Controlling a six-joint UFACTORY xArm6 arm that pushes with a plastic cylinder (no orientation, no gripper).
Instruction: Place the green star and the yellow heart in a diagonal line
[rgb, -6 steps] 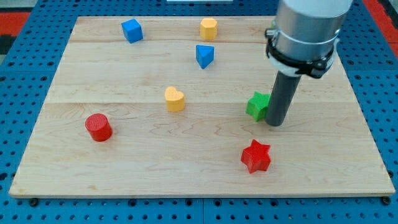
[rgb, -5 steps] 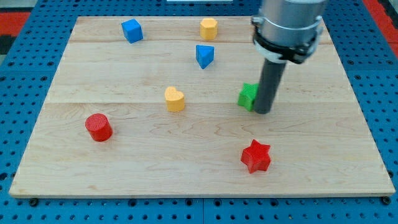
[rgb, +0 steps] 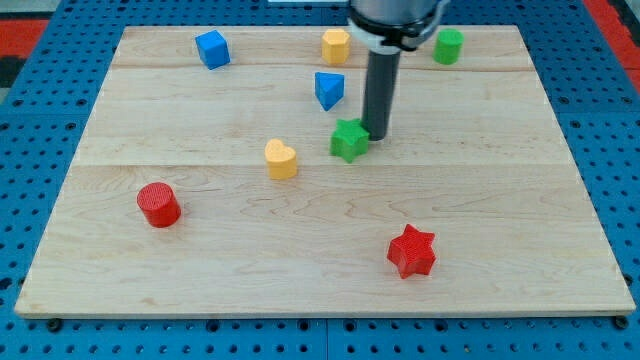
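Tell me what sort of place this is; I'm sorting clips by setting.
Probably a robotics lab bench: a wooden board lies on a blue perforated mounting plate, with small coloured blocks such as a green star and a yellow heart, and my tip beside the star.

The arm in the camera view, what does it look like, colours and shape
Only its lower end shows: a wide pale grey cylinder at the view's top, ringed at its base by a black clamp-like collar. Below it hangs a straight, dark grey round rod, much narrower, ending in my tip. No cables, markings or tool fingers are visible.
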